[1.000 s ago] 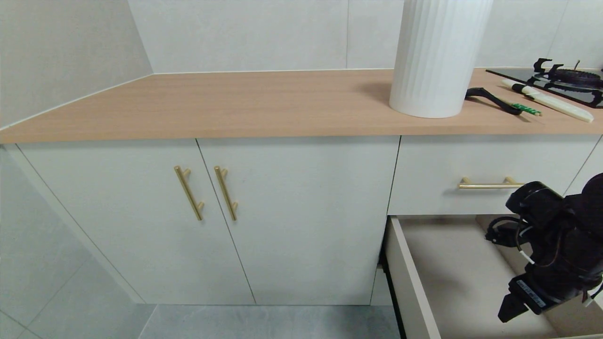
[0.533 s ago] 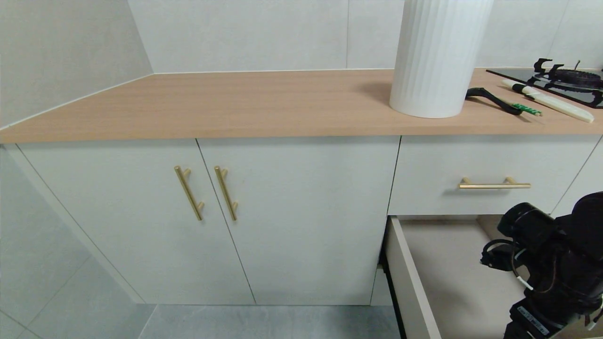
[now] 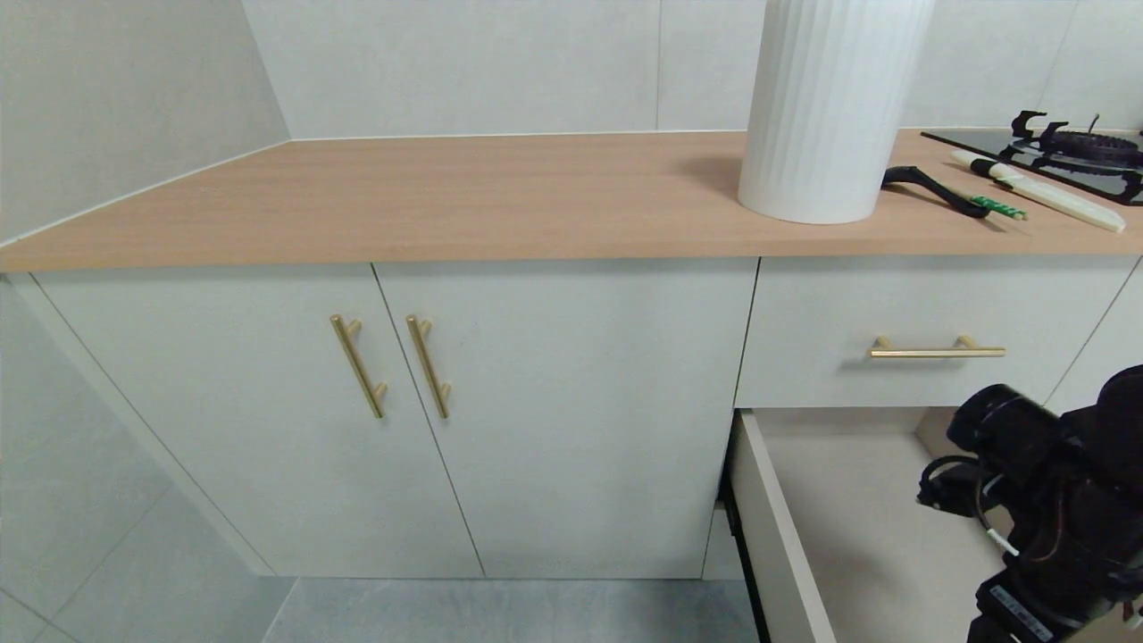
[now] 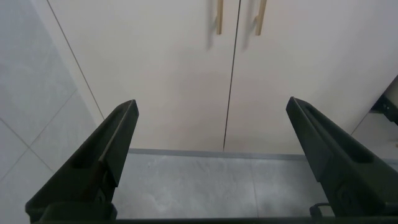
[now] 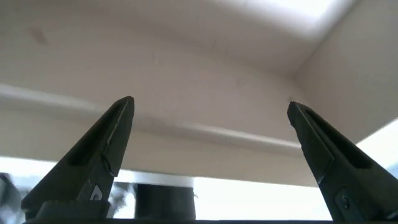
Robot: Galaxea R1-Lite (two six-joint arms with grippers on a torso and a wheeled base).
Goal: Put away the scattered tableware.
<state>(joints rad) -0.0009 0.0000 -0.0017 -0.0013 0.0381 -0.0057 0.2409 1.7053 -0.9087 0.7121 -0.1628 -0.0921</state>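
The scattered tableware lies on the bench (image 3: 446,196) at its right end: a black-handled utensil (image 3: 933,189), a green-striped handle (image 3: 1000,208) just beside it, and a white knife (image 3: 1040,190) whose far end reaches the edge of the gas hob (image 3: 1072,147). A tall white ribbed container (image 3: 826,107) stands just left of the black handle. Below, the lower drawer (image 3: 777,527) is pulled out, with the right arm (image 3: 1054,500) over it. The right claw (image 5: 210,106) is released, fingers spread wide and grasping nothing, facing the drawer's pale inner walls. The left claw (image 4: 211,104) is likewise released and holds nothing, low before the cupboard doors (image 4: 230,74), above the grey floor (image 4: 205,186).
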